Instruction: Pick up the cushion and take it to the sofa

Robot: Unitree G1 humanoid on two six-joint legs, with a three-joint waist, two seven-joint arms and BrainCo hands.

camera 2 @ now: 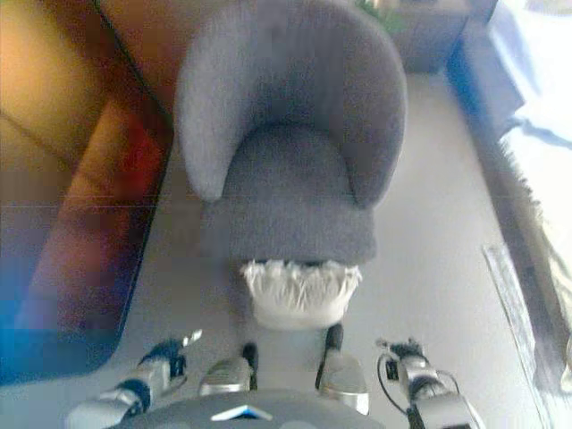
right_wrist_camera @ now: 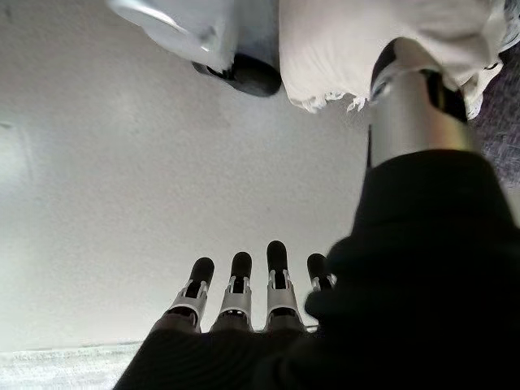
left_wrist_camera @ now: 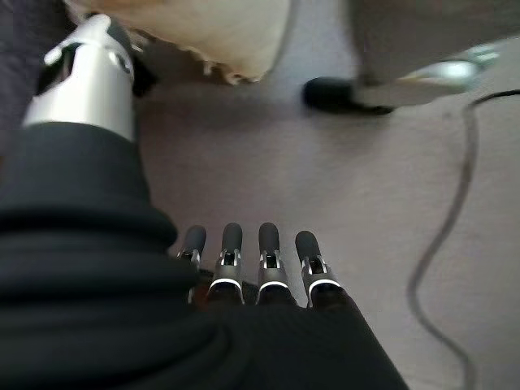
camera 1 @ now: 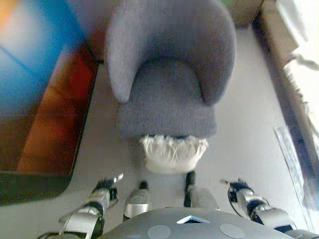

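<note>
A white cushion with a frilled edge (camera 1: 173, 153) lies on the floor against the front of a grey armchair (camera 1: 169, 74). It also shows in the left wrist view (left_wrist_camera: 219, 36) and in the right wrist view (right_wrist_camera: 357, 49). My left hand (camera 1: 102, 191) hangs low at the left, open and empty, fingers (left_wrist_camera: 244, 260) straight over bare floor. My right hand (camera 1: 241, 195) hangs low at the right, open and empty, fingers (right_wrist_camera: 244, 284) straight. Both hands are apart from the cushion, one on each side and nearer to me.
A brown sofa (camera 1: 45, 114) runs along the left side. A white fringed rug or throw (camera 1: 299, 74) lies along the right edge. Pale floor (camera 1: 244, 129) lies between the armchair and the right side.
</note>
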